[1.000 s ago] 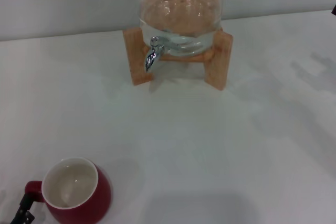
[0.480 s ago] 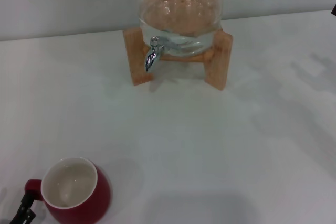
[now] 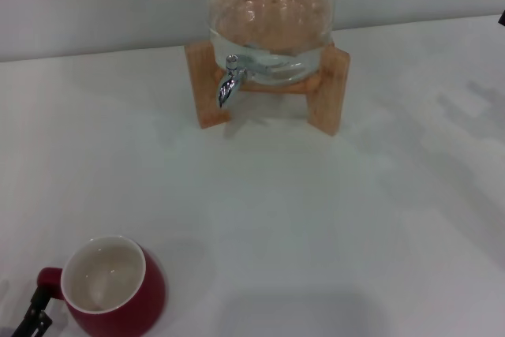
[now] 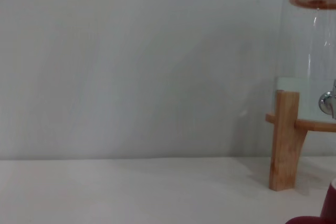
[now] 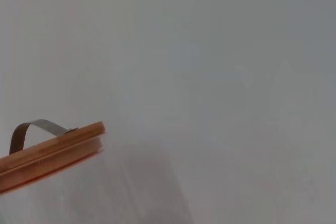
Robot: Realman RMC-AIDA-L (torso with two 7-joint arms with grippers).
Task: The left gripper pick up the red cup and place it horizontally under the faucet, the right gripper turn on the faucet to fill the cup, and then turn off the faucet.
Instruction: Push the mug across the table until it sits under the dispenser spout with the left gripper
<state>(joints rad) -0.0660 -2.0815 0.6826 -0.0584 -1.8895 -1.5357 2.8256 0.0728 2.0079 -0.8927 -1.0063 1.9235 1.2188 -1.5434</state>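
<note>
At the red cup (image 3: 114,287) handle, left gripper (image 3: 33,317) jaws barely show.

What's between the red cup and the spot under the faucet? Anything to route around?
Nothing visible. The red cup sits at the near left, the left gripper at its handle; only bare table lies between it and the faucet.

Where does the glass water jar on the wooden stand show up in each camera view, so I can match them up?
Head view: the glass water jar stands top centre, far across the table, cut off by the top edge.
Left wrist view: it is at the right edge, with one leg of the wooden stand below.
Right wrist view: only its upper part shows, in the lower left corner.
Shared landmark: the jar's wooden lid, seen in both wrist views.
</note>
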